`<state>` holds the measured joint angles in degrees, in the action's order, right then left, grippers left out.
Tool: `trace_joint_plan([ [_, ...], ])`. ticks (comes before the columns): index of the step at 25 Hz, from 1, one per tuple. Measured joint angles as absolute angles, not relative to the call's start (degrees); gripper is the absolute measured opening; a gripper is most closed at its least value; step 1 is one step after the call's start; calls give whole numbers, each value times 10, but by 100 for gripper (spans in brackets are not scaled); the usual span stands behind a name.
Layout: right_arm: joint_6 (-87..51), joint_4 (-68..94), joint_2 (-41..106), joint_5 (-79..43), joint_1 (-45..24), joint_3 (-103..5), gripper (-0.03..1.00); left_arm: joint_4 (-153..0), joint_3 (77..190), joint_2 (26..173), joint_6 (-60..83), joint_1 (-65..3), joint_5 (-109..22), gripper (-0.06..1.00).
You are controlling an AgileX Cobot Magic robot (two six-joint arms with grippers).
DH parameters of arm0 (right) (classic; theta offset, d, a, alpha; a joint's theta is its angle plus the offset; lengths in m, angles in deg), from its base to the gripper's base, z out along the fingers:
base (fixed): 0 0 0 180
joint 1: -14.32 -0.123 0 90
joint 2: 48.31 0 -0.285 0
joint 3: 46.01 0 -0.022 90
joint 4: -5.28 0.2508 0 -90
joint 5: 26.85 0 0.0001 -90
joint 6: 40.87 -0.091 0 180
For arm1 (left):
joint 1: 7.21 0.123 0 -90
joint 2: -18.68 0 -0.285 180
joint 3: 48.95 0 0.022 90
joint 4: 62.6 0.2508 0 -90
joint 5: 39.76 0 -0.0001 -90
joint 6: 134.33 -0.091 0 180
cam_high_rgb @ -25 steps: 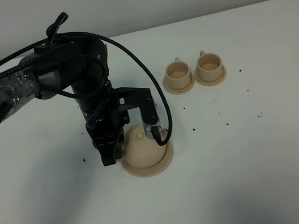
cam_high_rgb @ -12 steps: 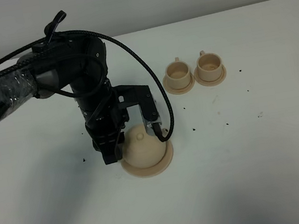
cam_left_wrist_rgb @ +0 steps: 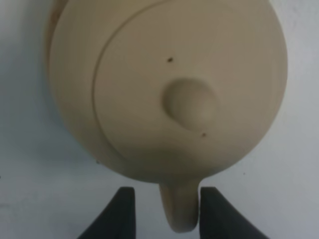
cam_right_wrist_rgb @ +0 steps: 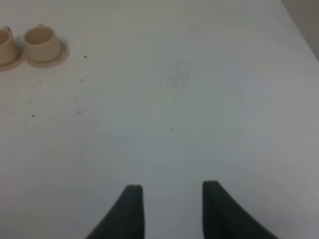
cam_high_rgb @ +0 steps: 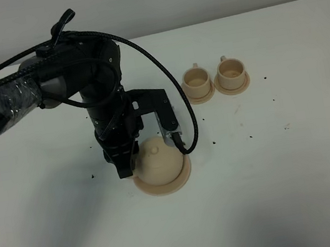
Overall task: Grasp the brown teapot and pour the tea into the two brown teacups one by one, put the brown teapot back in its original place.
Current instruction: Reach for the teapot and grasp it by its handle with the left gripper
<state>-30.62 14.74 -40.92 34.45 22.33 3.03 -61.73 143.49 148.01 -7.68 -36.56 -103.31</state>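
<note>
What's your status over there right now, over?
Left gripper open, jaws astride the handle of the brown teapot, not clamped. Teapot sits on its saucer. Right gripper open above the table. Nothing in the way.

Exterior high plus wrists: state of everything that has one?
brown teapot, upright on the saucer plate, lid on.
saucer plate, flat, under the teapot.
teacup nearer the teapot, upright on its small saucer.
teacup farther from the teapot, upright on its small saucer.
left gripper, open, jaws either side of the teapot handle, not clamped.
right gripper, open, holding nothing.
</note>
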Motion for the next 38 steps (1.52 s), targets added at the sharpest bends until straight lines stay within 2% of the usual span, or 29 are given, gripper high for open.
trace_joint_plan([
  [16, -306, 148, -409, 344, 223, 30, 31, -608, 1435, 1480, -20, -377, -1045, 34],
  [27, -306, 148, -409, 344, 223, 30, 31, -610, 1435, 1480, -17, -377, -1047, 16],
  [38, -306, 148, -409, 344, 223, 30, 31, -610, 1435, 1480, -17, -377, -1047, 15],
])
